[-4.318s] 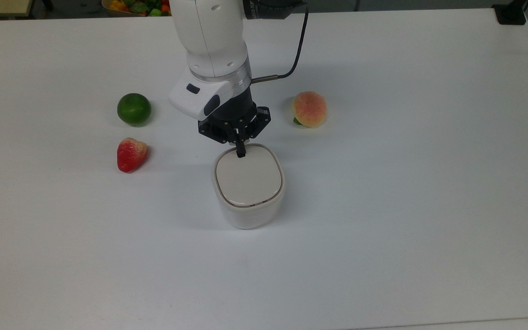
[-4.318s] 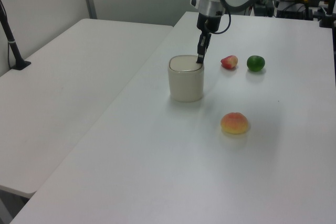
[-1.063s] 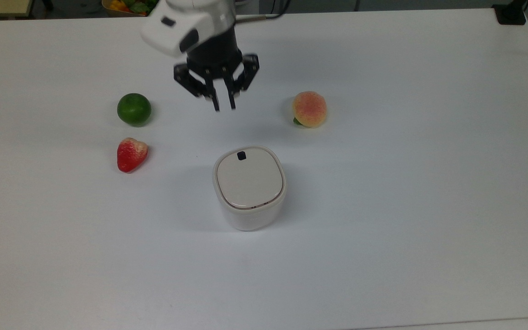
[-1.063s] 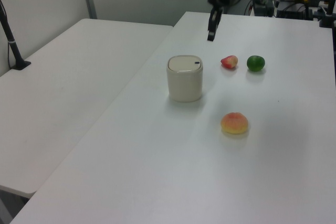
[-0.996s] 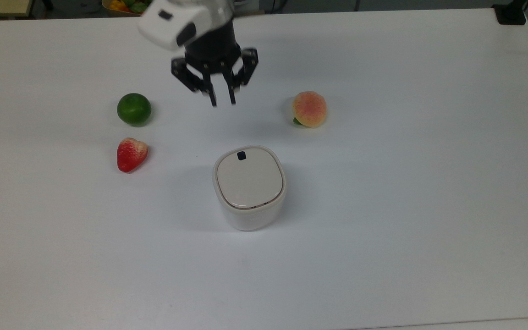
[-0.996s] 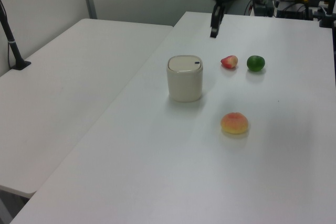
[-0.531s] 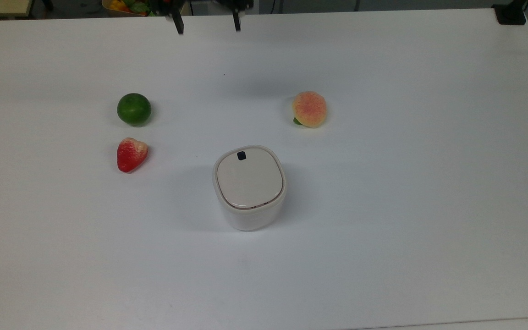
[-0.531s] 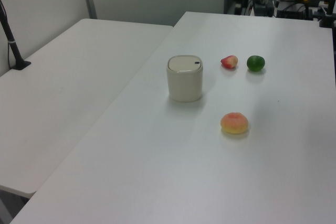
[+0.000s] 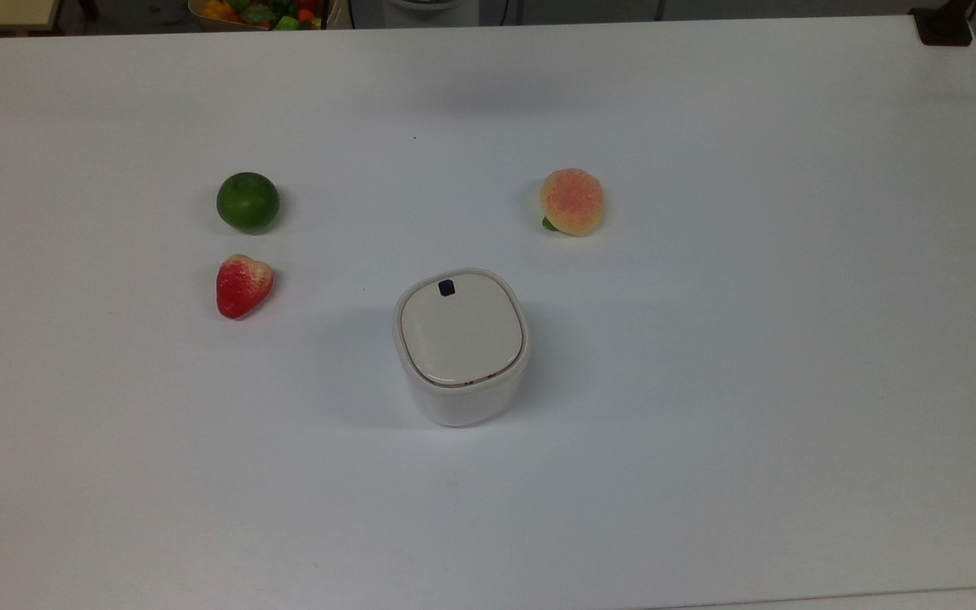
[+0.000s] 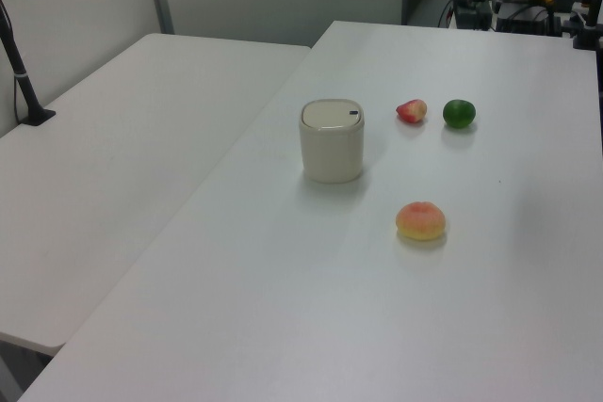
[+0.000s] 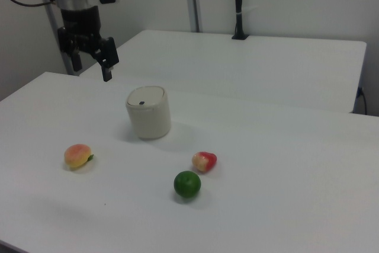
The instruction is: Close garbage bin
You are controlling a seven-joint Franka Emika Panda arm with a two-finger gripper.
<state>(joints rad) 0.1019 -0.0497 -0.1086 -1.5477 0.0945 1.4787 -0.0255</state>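
The garbage bin (image 9: 461, 347) sits in the middle of the table (image 9: 793, 424), below the claw (image 11: 90, 66) and to the right view's right of it, well apart. Its lid (image 9: 461, 337) lies flat and flush, so you can judge the closing done; nothing more seems needed beyond keeping the arm parked clear. The claw hangs raised with its fingers spread and empty. Farther out lie a strawberry (image 9: 242, 285), a lime (image 9: 247, 202) and a peach (image 9: 572, 201).

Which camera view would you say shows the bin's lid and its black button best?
The top view: it looks straight down on the bin, showing the whole flat lid and the button. The left and right views show the lid obliquely, with the button a small dark spot.
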